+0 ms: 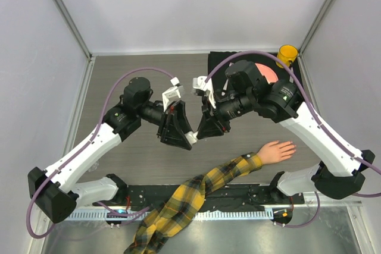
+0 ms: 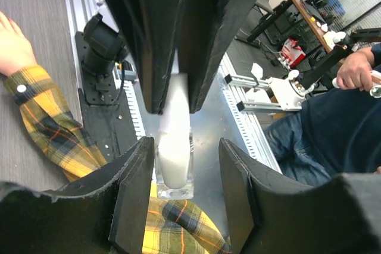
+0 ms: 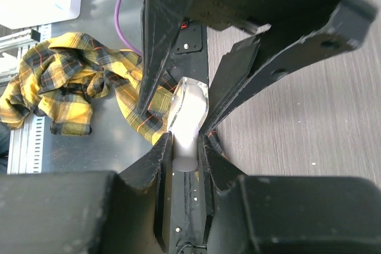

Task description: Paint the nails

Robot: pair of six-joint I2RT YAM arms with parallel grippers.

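Note:
The peach mannequin hand [image 1: 277, 151] lies palm down at the right front, and its plaid sleeve [image 1: 196, 197] trails over the near edge. Its nails at the fingertips [image 1: 292, 146] are too small to make out. Both grippers meet above mid-table. My right gripper [image 3: 186, 139] is shut on the white cap [image 3: 187, 147] of the small clear bottle [image 3: 191, 96]. My left gripper [image 2: 187, 197] is open, and its fingers straddle the bottle's glass body [image 2: 174, 165] with a gap on one side. In the top view the bottle [image 1: 191, 138] shows between the two grippers.
A yellow cup [image 1: 287, 55] and a pink disc [image 1: 269, 73] sit on a black mat [image 1: 217, 63] at the back right. A black rail [image 1: 238, 197] runs along the near edge. A person in dark blue [image 2: 321, 141] sits past the near edge.

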